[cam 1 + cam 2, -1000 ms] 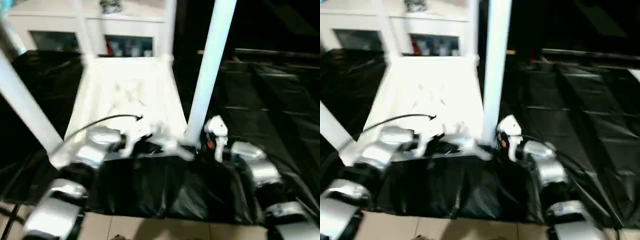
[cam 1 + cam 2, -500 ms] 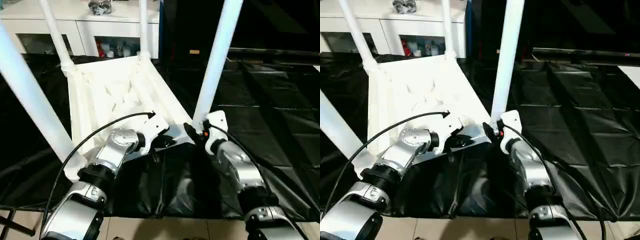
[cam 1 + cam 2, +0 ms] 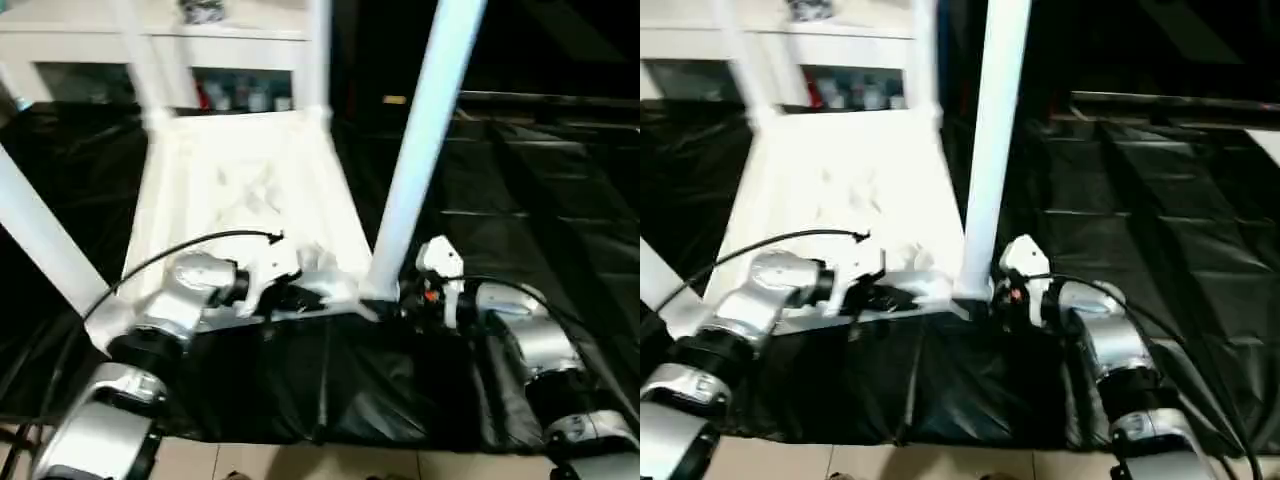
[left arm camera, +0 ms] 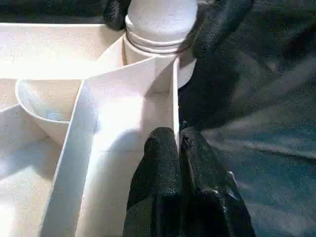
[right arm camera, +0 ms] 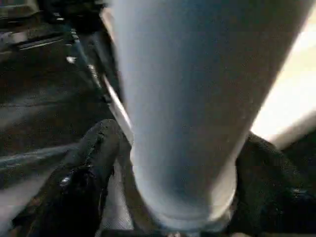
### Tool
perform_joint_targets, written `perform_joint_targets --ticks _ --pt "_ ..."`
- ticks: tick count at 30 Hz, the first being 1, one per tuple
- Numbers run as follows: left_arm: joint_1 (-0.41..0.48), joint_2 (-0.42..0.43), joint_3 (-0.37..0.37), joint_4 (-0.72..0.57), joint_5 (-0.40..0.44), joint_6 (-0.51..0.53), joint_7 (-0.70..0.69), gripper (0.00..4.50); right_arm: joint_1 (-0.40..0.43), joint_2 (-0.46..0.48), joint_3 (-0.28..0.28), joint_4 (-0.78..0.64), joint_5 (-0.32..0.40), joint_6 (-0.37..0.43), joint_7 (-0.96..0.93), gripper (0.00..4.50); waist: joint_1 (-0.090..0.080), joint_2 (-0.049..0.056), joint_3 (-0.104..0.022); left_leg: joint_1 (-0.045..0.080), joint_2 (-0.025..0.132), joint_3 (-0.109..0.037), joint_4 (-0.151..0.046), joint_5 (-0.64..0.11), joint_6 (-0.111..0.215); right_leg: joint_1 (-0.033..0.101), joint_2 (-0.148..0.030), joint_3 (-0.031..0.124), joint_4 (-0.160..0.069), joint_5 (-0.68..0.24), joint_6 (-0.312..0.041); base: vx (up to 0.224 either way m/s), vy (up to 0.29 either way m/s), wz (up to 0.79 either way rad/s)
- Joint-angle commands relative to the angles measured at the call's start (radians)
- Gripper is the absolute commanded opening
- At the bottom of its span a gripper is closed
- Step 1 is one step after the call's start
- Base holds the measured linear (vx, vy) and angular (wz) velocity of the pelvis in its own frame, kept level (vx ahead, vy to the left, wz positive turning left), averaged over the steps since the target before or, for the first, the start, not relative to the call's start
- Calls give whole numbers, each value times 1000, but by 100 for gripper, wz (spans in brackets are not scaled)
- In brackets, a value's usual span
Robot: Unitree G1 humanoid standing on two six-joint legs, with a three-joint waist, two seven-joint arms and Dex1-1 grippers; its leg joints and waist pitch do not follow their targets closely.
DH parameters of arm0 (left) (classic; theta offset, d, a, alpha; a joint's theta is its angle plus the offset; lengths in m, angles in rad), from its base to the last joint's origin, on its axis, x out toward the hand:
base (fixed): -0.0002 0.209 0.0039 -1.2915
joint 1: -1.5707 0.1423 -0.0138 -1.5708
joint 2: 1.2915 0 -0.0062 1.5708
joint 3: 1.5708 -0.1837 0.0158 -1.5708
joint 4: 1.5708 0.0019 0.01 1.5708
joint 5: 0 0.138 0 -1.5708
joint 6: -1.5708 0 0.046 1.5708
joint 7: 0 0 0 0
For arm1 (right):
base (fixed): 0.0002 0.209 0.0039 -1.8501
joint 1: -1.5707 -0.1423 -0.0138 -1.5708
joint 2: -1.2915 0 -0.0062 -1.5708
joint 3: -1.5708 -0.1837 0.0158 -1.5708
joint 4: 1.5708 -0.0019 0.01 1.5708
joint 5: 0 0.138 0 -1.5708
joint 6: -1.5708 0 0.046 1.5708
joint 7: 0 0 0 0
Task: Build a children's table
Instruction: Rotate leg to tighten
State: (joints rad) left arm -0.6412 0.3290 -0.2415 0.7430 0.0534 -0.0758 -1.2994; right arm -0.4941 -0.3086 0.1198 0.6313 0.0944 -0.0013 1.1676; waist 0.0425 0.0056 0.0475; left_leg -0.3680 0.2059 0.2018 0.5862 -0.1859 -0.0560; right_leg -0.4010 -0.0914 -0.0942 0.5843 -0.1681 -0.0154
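Left tool [image 4: 178,148] pinching tabletop rib [image 4: 174,98], right tool [image 5: 168,197] seemingly straddling leg [image 5: 182,98] – wrist views

leg [image 3: 425,140] top cut off by frame edge, cabinet [image 3: 230,60] contents blurred

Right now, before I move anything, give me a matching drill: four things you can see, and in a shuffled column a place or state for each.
Things:
1. left hand
2. right hand
3. tabletop
4. cabinet

Places or states:
A. lying ribbed side up on the black sheet
B. standing behind the work, white with glass doors
C. fingers either side of the near right leg, at its base
D. shut on a thin rib at the tabletop's near edge

Pairs: 1-D, 2-C, 3-A, 4-B
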Motion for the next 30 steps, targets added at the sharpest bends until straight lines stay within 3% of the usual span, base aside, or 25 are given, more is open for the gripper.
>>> perform_joint_targets --ticks 1,6,10,16,19,21,22,24,25,27,30 --pt "-19 -3 -31 28 3 -17 -31 0 -28 11 54 15 18 -13 94 314 6 -4 -65 16 39 -10 -63 -176 85 45 -59 52 -50 -159 -271 0 0 0" --pt "-28 2 -35 46 -3 -32 -61 0 -61 14 72 58 15 -19 137 280 16 -7 -63 20 41 -10 -66 -205 59 45 -63 54 -54 -211 -255 0 0 0" --pt "-35 3 -31 62 -6 -40 -75 0 -68 17 77 72 9 -21 170 251 18 -8 -65 16 39 -11 -65 -190 59 48 -63 54 -52 -205 -250 0 0 0" --pt "-45 -4 -15 90 -6 -44 -43 0 -62 39 53 84 29 -19 137 249 18 -6 -66 16 39 -12 -64 -179 63 49 -62 53 -49 -179 -259 0 0 0" --pt "-53 -21 -7 96 13 -13 59 0 -48 73 0 81 47 -12 0 248 16 -6 -61 17 39 -13 -66 -212 44 44 -63 55 -55 -239 -246 0 0 0" --pt "-57 -44 6 94 15 15 130 0 -34 96 -27 74 38 1 -110 247 11 -11 -55 23 36 -15 -68 -269 19 38 -65 54 -70 -361 -214 0 0 0" --pt "-56 -53 11 89 14 26 151 0 -27 104 -34 69 33 0 -148 247 11 -11 -55 23 36 -15 -68 -269 19 38 -65 54 -70 -361 -214 0 0 0" --pt "-47 -96 19 59 19 74 240 0 6 147 -54 46 -1 13 -317 247 3 -14 -52 23 34 -22 -72 -295 0 35 -67 53 -81 -452 -172 0 0 0" --pt "-43 -115 21 47 26 92 284 0 20 167 -59 33 -15 19 -377 247 1 -8 -51 22 34 -23 -73 -301 -4 35 -67 53 -82 -461 -167 0 0 0" --pt "-27 -178 20 5 47 151 398 0 47 246 -80 -2 -53 88 -587 247 -10 -12 -50 23 33 -25 -76 -305 -13 31 -64 53 -86 -475 -150 0 0 0" --pt "-13 -212 17 -23 49 181 433 0 57 292 -85 -24 -66 107 -658 247 -19 -10 -50 23 27 -26 -72 -333 0 28 -65 49 -99 -540 -121 0 0 0"
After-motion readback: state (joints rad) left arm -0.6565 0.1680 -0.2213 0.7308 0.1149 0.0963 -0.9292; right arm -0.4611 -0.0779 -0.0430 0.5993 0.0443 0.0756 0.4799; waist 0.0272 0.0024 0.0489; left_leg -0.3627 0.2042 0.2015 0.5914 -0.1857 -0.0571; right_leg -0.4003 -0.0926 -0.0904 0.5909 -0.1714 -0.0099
